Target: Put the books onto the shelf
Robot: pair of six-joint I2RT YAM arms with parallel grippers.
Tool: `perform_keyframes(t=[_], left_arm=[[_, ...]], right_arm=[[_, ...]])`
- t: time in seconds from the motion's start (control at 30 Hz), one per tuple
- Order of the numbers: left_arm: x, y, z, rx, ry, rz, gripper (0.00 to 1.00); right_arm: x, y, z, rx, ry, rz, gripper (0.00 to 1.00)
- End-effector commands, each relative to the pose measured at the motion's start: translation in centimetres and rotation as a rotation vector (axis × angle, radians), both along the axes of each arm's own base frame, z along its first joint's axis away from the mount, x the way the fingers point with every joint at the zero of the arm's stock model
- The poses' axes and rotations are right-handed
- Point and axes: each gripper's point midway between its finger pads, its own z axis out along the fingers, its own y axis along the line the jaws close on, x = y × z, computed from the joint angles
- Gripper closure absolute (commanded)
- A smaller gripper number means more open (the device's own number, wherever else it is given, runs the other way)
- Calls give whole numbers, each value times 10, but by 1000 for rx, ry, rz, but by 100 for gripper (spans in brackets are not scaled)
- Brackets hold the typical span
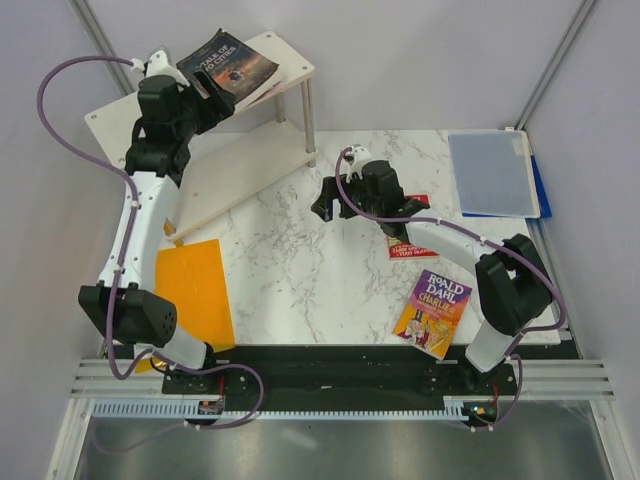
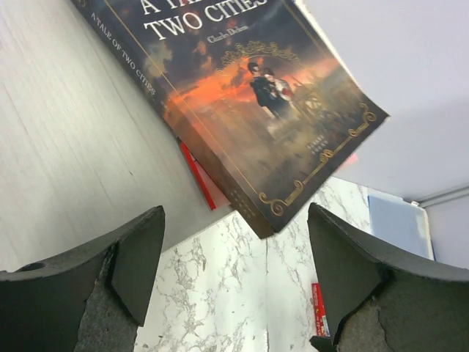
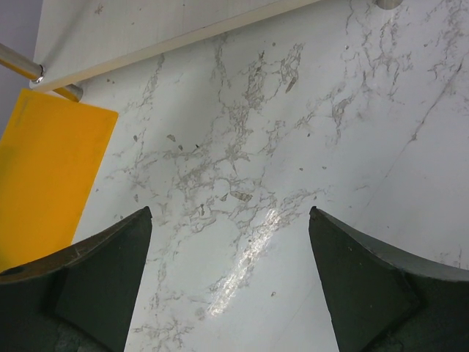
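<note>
The dark book "A Tale of Two Cities" lies flat on the top board of the shelf, one corner jutting over the edge. A red-edged book lies under it. My left gripper is open just short of that corner, with nothing between its fingers. My right gripper hangs open over bare marble, empty. The red-green Treehouse book lies partly under my right arm. The Roald Dahl book rests near the table's front right.
An orange sheet lies at the front left, beside the shelf's lower board and a metal leg. A blue-grey folder sits at the back right. White walls stand close behind.
</note>
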Motion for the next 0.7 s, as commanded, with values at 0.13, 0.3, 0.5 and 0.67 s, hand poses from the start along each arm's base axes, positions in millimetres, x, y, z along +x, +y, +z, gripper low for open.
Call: perform_keyframes(t=[0.13, 0.3, 0.5, 0.67], left_arm=[[-40, 2, 74, 46, -227, -36, 16], [-45, -11, 83, 63, -241, -112, 30], [-21, -45, 77, 244, -167, -127, 43], [-4, -50, 61, 372, -82, -68, 35]], right_arm=[[18, -9, 15, 32, -52, -40, 2], [33, -10, 46, 67, -105, -45, 2], [26, -10, 26, 68, -54, -33, 2], [18, -17, 14, 50, -35, -46, 2]])
